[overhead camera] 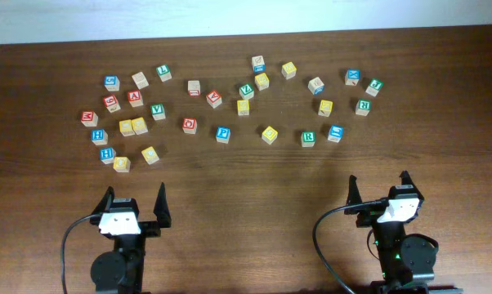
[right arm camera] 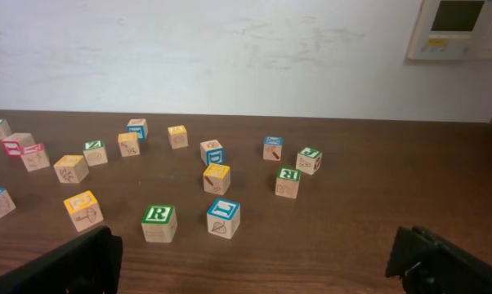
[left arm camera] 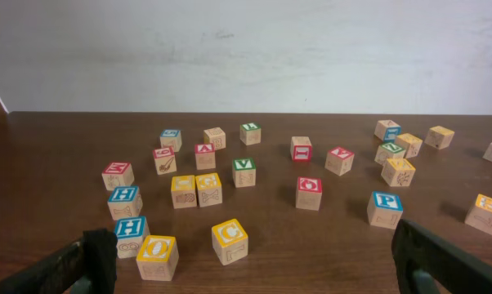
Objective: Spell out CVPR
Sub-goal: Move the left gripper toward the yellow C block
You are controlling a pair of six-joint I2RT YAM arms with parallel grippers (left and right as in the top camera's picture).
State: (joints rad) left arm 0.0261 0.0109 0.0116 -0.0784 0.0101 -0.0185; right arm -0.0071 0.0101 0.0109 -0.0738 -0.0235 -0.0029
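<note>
Hanging spread and empty: left end effector, right end effector. Scattered ahead on counter: C block, V block, P block, R block. Risking wrong look-alike grabs or knocking crowded neighbours.

Left gripper at lower left & right gripper at lower right: black pointed fingers, white wrist housings, black arm bodies, black cable looping beside each.

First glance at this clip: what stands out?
Colourful letter cubes lie scattered across the far half of the dark table. The left gripper and right gripper sit open and empty at the near edge. Among the closest are the yellow C cube, left, and green R cube, right.
</note>
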